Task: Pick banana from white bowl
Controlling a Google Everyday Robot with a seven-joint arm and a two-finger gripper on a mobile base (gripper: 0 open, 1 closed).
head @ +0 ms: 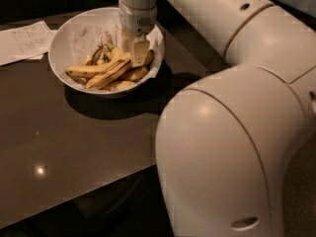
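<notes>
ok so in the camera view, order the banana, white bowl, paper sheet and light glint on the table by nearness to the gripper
The gripper sits low inside the white bowl.
1. banana: at its tip, on the left
2. white bowl: walls around it
3. paper sheet: beyond the bowl, far left
4. light glint: front left, toward the camera

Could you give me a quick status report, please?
Gripper low in bowl, at stem end of banana. Banana not lifted. Other bananas crowding it.
</notes>
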